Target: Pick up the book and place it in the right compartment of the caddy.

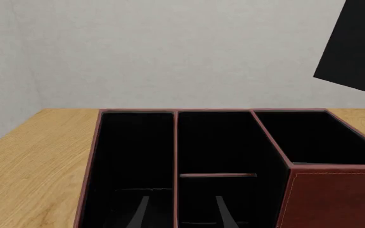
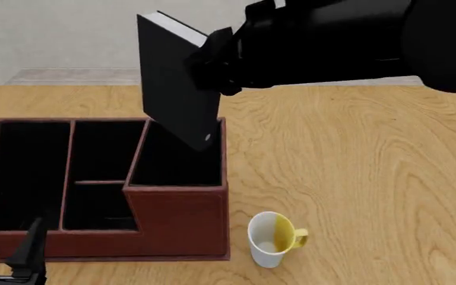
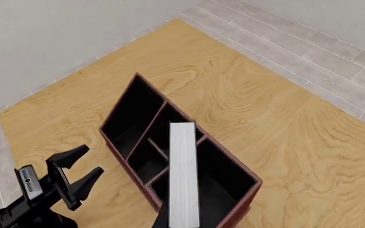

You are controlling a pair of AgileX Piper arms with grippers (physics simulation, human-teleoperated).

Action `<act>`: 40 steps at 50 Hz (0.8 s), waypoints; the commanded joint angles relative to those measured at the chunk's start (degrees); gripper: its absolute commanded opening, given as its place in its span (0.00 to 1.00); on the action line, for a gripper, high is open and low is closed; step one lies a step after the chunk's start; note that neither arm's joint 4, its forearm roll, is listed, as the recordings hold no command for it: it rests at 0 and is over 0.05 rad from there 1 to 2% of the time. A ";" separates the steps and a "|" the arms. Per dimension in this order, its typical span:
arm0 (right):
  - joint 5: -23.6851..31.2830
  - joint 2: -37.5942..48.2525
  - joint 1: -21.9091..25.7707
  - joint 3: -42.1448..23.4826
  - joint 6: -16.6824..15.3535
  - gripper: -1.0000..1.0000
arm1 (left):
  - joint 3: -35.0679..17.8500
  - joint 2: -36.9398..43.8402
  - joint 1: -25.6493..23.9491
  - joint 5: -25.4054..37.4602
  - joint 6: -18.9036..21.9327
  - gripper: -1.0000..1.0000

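Note:
My right gripper (image 2: pixel 209 62) is shut on the black book (image 2: pixel 176 83) and holds it tilted in the air. The book's low corner is well above rim height over the caddy's right compartment (image 2: pixel 176 163). The right wrist view looks down the book's white page edges (image 3: pixel 184 175) into that compartment (image 3: pixel 227 190). The reddish-brown caddy (image 2: pixel 182 219) stands on the table at the left. My left gripper (image 2: pixel 6 240) is open and empty at the caddy's near left corner. In its wrist view the fingers (image 1: pixel 141 211) point into the caddy (image 1: pixel 334 199), with a book corner (image 1: pixel 360 47) above.
A white mug with a yellow inside and handle (image 2: pixel 272 240) stands upright just right of the caddy's near right corner. The caddy's narrow long section (image 2: pixel 26 172) and two small middle sections (image 2: pixel 101 154) are black inside. The left gripper shows in the right wrist view (image 3: pixel 74 178).

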 commanded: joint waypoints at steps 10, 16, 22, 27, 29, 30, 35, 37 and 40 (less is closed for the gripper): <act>-1.24 4.96 -2.54 -4.31 3.71 0.00 | 0.00 0.00 -0.01 0.00 0.00 1.00; -0.69 6.59 -2.22 -5.30 3.99 0.00 | 0.00 0.00 -0.01 0.00 0.00 1.00; -1.66 8.13 -2.86 -3.81 3.09 0.00 | 0.00 -0.01 0.00 0.00 0.00 1.00; -2.29 9.03 -3.44 -3.43 2.74 0.00 | 0.00 0.00 0.00 0.00 -0.01 1.00; -2.52 9.39 -3.69 -3.45 2.52 0.00 | 0.00 0.00 -0.01 0.00 0.01 1.00; -2.67 9.55 -3.87 -3.40 2.50 0.00 | 0.00 0.00 0.00 0.00 0.01 1.00; -4.05 9.94 -4.67 -1.68 0.59 0.00 | 0.00 -0.01 0.00 0.00 0.01 1.00; -4.93 9.83 -5.59 -0.94 0.04 0.00 | 0.00 0.00 -0.01 0.00 0.01 1.00; -5.97 9.41 -5.37 0.75 0.22 0.00 | 0.00 -0.01 0.00 0.00 0.00 1.00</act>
